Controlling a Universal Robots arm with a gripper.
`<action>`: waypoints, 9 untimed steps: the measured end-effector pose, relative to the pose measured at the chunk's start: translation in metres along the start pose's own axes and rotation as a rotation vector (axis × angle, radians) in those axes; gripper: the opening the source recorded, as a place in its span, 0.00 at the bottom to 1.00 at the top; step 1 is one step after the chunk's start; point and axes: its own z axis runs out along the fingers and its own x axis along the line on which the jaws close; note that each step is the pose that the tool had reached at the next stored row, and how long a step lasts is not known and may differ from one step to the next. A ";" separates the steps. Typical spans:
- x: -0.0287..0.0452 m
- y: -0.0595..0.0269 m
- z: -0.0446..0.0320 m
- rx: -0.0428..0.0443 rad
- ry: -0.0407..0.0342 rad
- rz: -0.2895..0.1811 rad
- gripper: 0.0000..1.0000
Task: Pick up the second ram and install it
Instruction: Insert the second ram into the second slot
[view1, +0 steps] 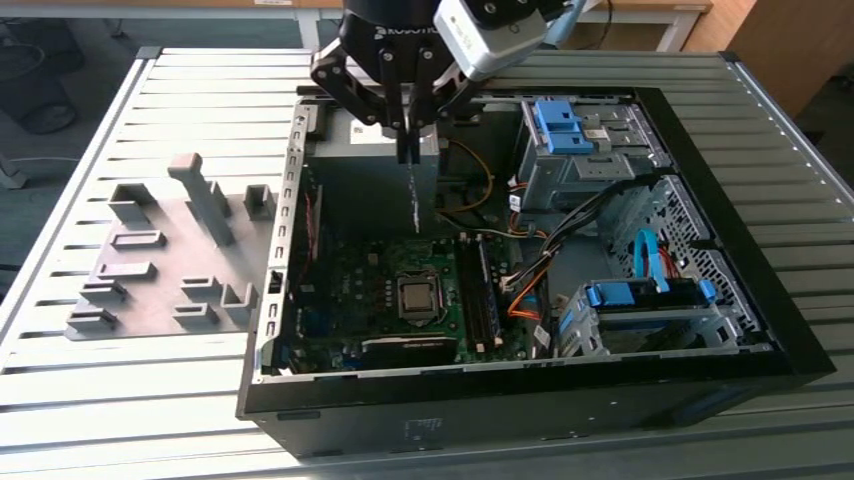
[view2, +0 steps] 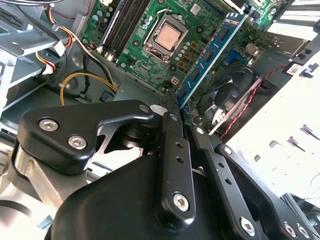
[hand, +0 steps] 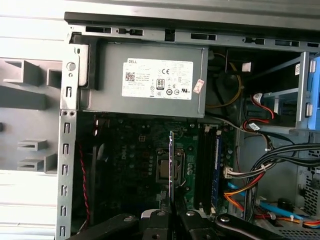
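The gripper (view1: 411, 135), clenched on the second ram (view1: 415, 195), hangs above the motherboard (view1: 387, 290), so carrying is underway, and seating apparently needs alignment over the slots (view1: 478, 290).

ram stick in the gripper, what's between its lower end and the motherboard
Nothing. In the exterior view the second ram hangs from the gripper, shut on it, with open air down to the motherboard. The first wrist view agrees.

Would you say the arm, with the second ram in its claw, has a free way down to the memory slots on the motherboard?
Probably yes. The claw holds the second ram above the open case, whose side panel is off. The memory slots lie uncovered; the cables run just beside them, toward the exterior view's right.
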 end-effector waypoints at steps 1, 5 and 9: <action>-0.0010 0.0000 0.0008 -0.0006 -0.0001 0.002 0.14; -0.0048 -0.0001 0.0036 -0.0020 0.0002 0.011 0.14; -0.0100 -0.0002 0.0059 -0.0018 0.0003 0.018 0.14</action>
